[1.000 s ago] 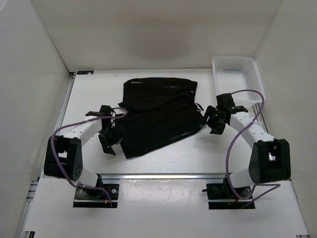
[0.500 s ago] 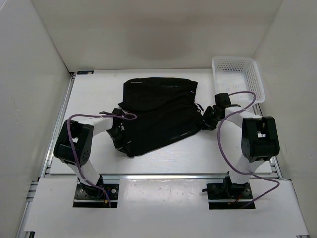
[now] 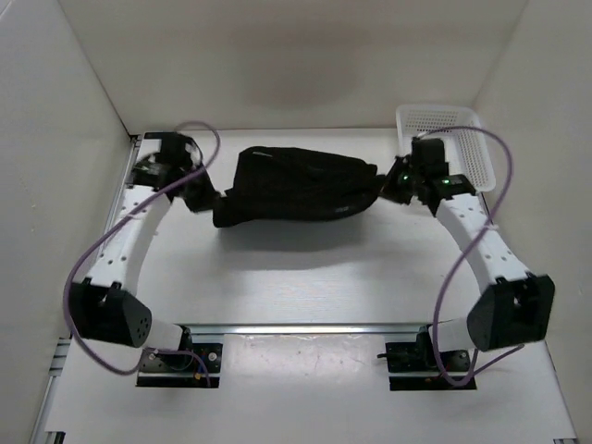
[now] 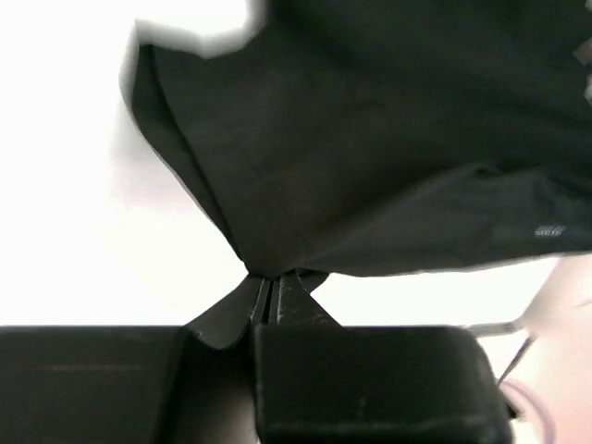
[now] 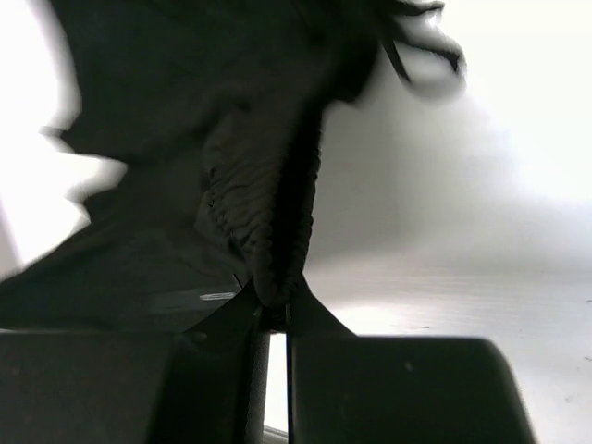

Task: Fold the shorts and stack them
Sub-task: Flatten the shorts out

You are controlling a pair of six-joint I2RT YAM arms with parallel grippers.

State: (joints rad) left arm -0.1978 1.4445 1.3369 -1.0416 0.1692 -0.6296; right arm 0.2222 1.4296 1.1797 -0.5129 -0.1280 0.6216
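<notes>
White tabletop (image 3: pixel 277 277) was spanned: left gripper (image 3: pixel 218 200) and right gripper (image 3: pixel 383 188) were clamped on opposite ends of the black shorts (image 3: pixel 296 185), stretched between them beside the white basket (image 3: pixel 483 159). Equal height and tension would be needed for a flat fold.

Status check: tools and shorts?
Left tool shut on shorts, left end. Right tool shut on right end. Shorts bunched, stretched between. White basket just beyond right tool.
</notes>
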